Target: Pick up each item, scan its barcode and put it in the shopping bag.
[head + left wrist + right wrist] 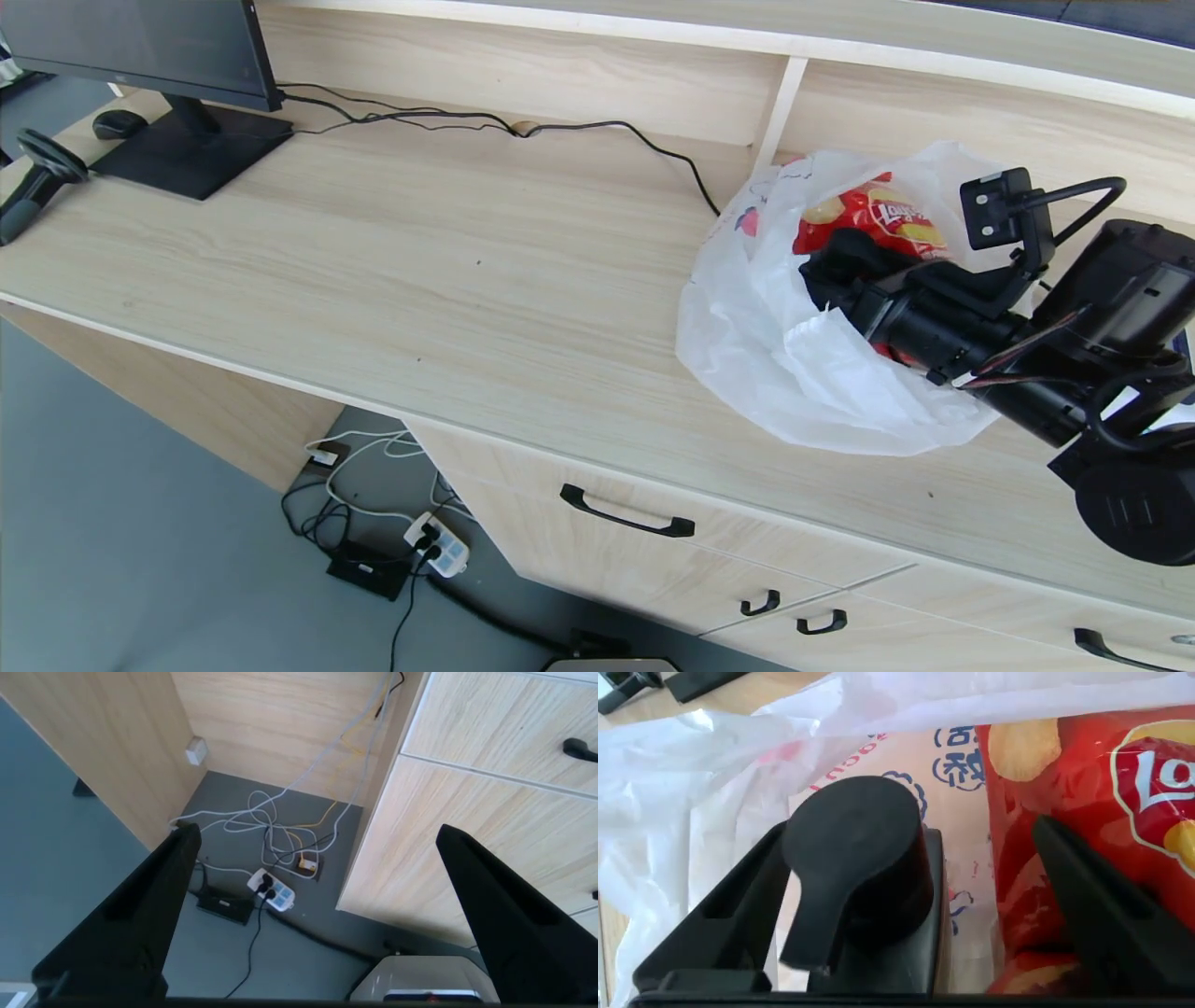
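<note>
The white shopping bag (747, 345) lies on the right part of the wooden counter (420, 280), mouth facing my right arm. A red chips bag (873, 219) rests inside it. My right gripper (836, 266) is inside the bag's mouth. In the right wrist view, this gripper (910, 831) is open. A black item with a round top (859, 859) sits between the fingers against one of them, beside the chips bag (1102, 793) and the shopping bag's plastic (691, 793). My left gripper (318, 838) hangs open with nothing in it, in front of the counter and over the floor.
A monitor (140, 47), a mouse (119, 122) and a handheld barcode scanner (37, 182) stand at the counter's far left. A black cable (560, 126) runs along the back. Drawers (625, 513) sit under the counter. A power strip (271, 894) and cables lie on the floor.
</note>
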Available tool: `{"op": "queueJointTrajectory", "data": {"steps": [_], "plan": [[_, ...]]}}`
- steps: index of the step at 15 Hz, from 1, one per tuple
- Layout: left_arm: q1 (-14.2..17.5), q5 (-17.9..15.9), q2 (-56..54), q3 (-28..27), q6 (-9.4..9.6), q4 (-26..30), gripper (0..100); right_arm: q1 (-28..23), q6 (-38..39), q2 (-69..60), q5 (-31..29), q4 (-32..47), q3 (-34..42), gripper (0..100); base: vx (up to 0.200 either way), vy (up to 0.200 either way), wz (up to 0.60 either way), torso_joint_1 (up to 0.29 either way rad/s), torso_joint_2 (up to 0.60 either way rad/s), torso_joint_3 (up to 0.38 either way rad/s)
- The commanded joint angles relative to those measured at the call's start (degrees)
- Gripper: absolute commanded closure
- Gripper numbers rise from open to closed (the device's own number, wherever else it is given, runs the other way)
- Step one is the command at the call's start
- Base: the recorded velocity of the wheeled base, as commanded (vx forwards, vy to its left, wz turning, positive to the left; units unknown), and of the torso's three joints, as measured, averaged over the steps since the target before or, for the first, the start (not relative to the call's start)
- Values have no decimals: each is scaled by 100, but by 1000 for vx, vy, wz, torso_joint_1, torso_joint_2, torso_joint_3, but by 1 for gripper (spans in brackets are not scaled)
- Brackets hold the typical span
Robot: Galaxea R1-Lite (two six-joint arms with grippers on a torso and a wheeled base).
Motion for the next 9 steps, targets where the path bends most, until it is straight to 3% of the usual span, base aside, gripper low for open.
{"op": "queueJointTrajectory", "data": {"steps": [1, 6, 9], "plan": [[2, 1, 9, 0, 3, -3, 0, 4, -1, 11, -1, 7, 2, 0, 0, 0, 0, 0, 0, 0], [2, 1, 9, 0, -14, -3, 0, 84, 52, -112, 52, 7, 11, 0, 0, 0, 0, 0, 0, 0], [2, 1, 9, 0, -23, 5, 0, 110, 131, -156, 17, 51, -482, 0, 0, 0, 0, 0, 0, 0]]}}
